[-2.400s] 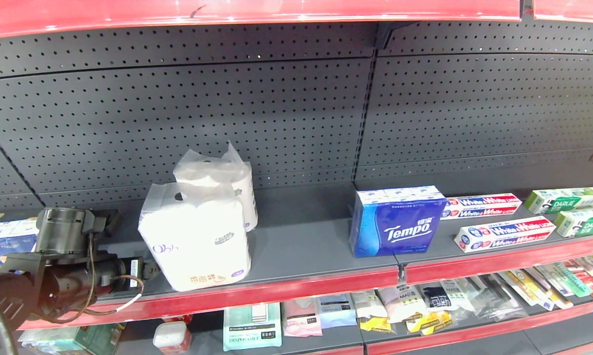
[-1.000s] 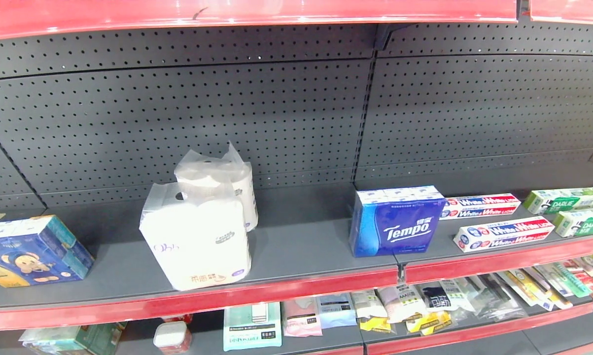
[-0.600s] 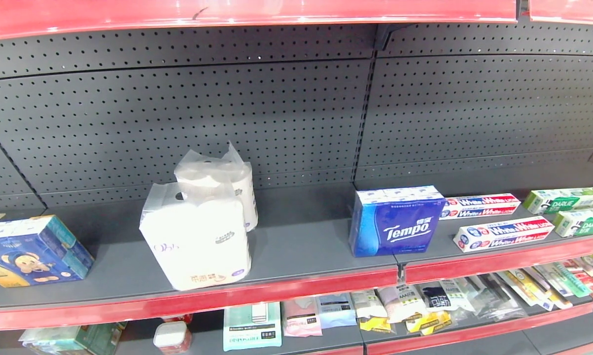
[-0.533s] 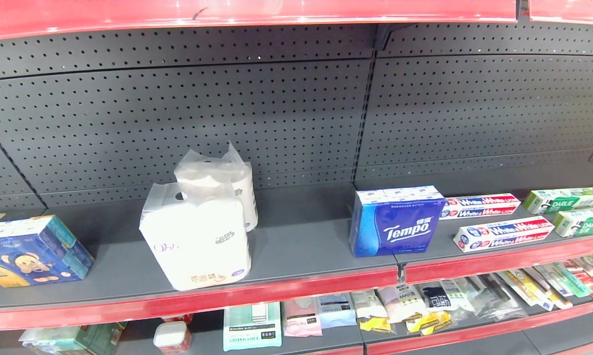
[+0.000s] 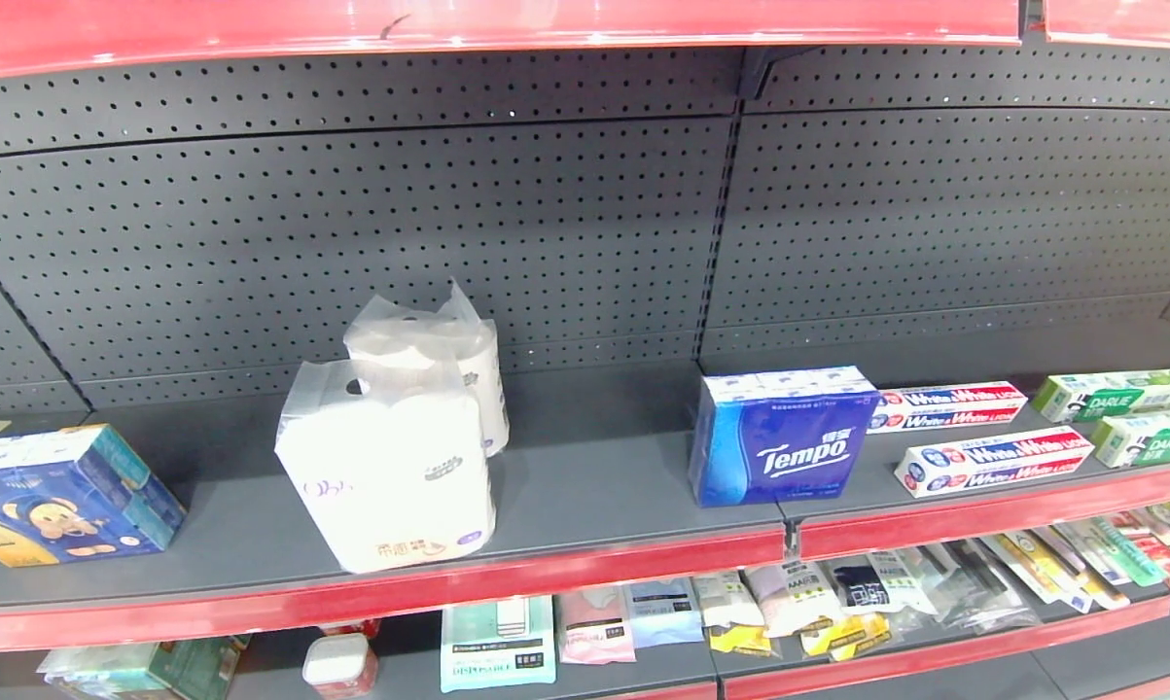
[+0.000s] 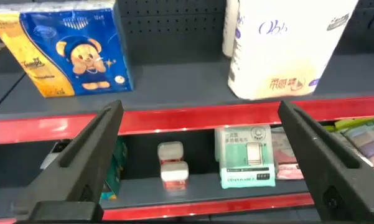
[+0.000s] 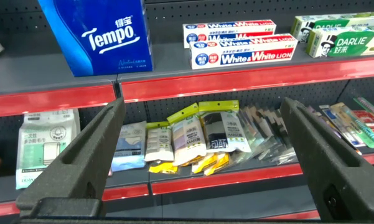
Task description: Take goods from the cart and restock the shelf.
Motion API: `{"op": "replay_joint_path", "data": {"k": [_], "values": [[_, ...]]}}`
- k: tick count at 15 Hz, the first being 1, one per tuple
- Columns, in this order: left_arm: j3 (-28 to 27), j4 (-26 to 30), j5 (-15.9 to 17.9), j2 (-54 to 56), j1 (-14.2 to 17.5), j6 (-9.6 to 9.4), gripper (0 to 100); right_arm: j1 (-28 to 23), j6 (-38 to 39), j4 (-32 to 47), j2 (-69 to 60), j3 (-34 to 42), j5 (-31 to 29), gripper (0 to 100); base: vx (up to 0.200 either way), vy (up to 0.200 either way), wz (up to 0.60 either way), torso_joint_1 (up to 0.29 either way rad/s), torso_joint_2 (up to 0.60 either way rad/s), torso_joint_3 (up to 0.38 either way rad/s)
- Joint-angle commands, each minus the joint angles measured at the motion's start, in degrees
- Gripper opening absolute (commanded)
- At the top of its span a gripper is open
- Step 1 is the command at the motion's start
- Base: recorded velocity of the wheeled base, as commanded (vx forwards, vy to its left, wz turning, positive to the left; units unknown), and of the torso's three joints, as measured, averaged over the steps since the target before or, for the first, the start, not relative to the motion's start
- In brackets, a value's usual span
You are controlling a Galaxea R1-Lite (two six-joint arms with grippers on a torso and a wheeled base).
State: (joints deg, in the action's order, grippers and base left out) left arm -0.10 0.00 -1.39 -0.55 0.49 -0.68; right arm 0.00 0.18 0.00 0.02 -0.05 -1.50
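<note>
Both pincers are spread wide and hold nothing. The left pincer (image 6: 199,107) sits in front of the red-edged grey metal shelf (image 5: 546,569), lower than its top board. The blue-and-yellow plastic-wrapped tissue pack with a bear print (image 6: 68,53) stands ahead of and above it, toward the robot's left. The tall white plastic-wrapped pack of paper rolls (image 6: 289,50) stands ahead and above toward the robot's right. The right pincer (image 7: 203,102) faces the next bay. The blue wrapped tissue block (image 7: 99,37) is ahead and above on its left side, and the white, red and blue toothpaste cartons (image 7: 239,50) lie ahead on its right.

As I judge it, several goods are placed, but the wide bare board between the packs says restocking is unfinished. With no item in hand, the next step would be another trip to the cart.

The head view adds the perforated dark back panel (image 5: 351,224) and a second white roll pack (image 5: 439,355) behind the first. The wrist views look squarely into the lower tier, showing a small white-and-red jar (image 6: 172,171) and a row of flat sachets (image 7: 193,140).
</note>
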Motion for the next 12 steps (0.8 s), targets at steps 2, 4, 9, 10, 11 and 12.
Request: {"op": "replay_joint_path", "data": {"k": [2,4,9,10,11,12], "values": [[0.0,0.0,-0.3,0.5,-0.1,0.42,100,0.0,0.0,0.0,0.1,0.0,0.0,100,0.000,0.000,0.00,0.000,0.00,0.000],[0.0,0.0,-0.5,0.5,-0.1,0.68,100,0.0,0.0,0.0,0.1,0.0,0.0,100,0.000,0.000,0.00,0.000,0.00,0.000],[0.0,0.0,-0.5,0.5,-0.1,0.59,100,0.0,-0.1,0.0,0.1,0.0,0.0,100,0.000,0.000,0.00,0.000,0.00,0.000],[0.1,0.0,-0.5,0.5,-0.1,0.59,100,0.0,-0.2,0.0,0.1,0.0,0.0,100,0.000,0.000,0.00,0.000,0.00,0.000],[0.0,0.0,-0.5,0.5,-0.1,0.59,100,0.0,-0.2,0.0,0.1,0.0,0.0,100,0.000,0.000,0.00,0.000,0.00,0.000],[0.0,0.0,-0.5,0.5,-0.1,0.59,100,0.0,-0.2,0.0,0.1,0.0,0.1,100,0.000,0.000,0.00,0.000,0.00,0.000]]}}
